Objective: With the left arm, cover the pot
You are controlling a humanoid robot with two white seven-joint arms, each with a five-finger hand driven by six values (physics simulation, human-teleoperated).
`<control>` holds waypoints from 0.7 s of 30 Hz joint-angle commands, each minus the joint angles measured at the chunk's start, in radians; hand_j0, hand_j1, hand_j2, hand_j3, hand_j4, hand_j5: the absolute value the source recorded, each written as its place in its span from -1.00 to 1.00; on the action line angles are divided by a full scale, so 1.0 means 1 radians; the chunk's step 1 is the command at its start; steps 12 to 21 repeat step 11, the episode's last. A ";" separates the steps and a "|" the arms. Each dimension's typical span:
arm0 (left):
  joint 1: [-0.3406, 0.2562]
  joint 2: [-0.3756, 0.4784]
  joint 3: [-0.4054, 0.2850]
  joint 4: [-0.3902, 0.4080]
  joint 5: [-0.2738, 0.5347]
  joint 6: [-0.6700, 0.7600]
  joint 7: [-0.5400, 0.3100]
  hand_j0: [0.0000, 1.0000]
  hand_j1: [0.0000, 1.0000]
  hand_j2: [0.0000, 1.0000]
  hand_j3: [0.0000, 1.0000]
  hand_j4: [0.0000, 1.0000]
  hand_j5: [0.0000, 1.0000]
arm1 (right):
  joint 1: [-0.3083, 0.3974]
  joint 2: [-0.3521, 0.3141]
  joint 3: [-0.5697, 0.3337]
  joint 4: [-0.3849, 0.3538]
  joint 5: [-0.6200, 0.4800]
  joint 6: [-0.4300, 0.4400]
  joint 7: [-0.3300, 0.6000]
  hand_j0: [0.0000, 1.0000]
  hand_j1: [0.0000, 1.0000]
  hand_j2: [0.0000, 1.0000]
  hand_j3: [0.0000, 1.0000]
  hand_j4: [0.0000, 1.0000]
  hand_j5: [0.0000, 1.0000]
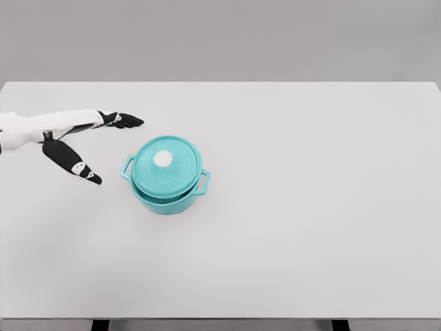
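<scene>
**Lid on the pot, left hand spread beside it**

The teal pot (pixel 165 196) is seen on the white table (pixel 310 207), left of centre. Its lid (pixel 165 167) is laid on top, white knob (pixel 163 159) uppermost, though it is shifted slightly up and left of the rim, so the seating is judged imperfect. The left hand (pixel 83 141) is held apart to the pot's left, fingers spread wide, nothing gripped, probably because the lid is already placed. The right arm is not seen.
</scene>
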 commanded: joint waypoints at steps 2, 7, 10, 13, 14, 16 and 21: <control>0.030 -0.005 0.195 0.026 -0.058 -0.263 0.000 1.00 1.00 1.00 1.00 1.00 1.00 | 0.000 0.000 0.000 0.000 0.000 0.000 0.000 1.00 1.00 1.00 1.00 1.00 1.00; 0.040 -0.041 0.197 0.057 -0.082 -0.335 0.000 1.00 1.00 1.00 1.00 1.00 1.00 | 0.000 0.000 0.000 -0.001 0.000 0.000 0.000 1.00 1.00 1.00 1.00 1.00 1.00; 0.063 -0.061 0.197 0.080 -0.113 -0.335 0.000 1.00 1.00 1.00 1.00 1.00 1.00 | 0.000 0.000 0.000 -0.001 0.000 0.000 0.000 1.00 1.00 1.00 1.00 1.00 1.00; 0.065 -0.061 0.195 0.089 -0.113 -0.335 0.000 1.00 1.00 1.00 1.00 1.00 1.00 | 0.000 0.000 0.000 -0.001 0.000 0.000 0.000 1.00 1.00 1.00 1.00 1.00 1.00; 0.065 -0.061 0.195 0.089 -0.113 -0.335 0.000 1.00 1.00 1.00 1.00 1.00 1.00 | 0.000 0.000 0.000 -0.001 0.000 0.000 0.000 1.00 1.00 1.00 1.00 1.00 1.00; 0.065 -0.061 0.195 0.089 -0.113 -0.335 0.000 1.00 1.00 1.00 1.00 1.00 1.00 | 0.000 0.000 0.000 -0.001 0.000 0.000 0.000 1.00 1.00 1.00 1.00 1.00 1.00; 0.065 -0.061 0.195 0.089 -0.113 -0.335 0.000 1.00 1.00 1.00 1.00 1.00 1.00 | 0.000 0.000 0.000 -0.001 0.000 0.000 0.000 1.00 1.00 1.00 1.00 1.00 1.00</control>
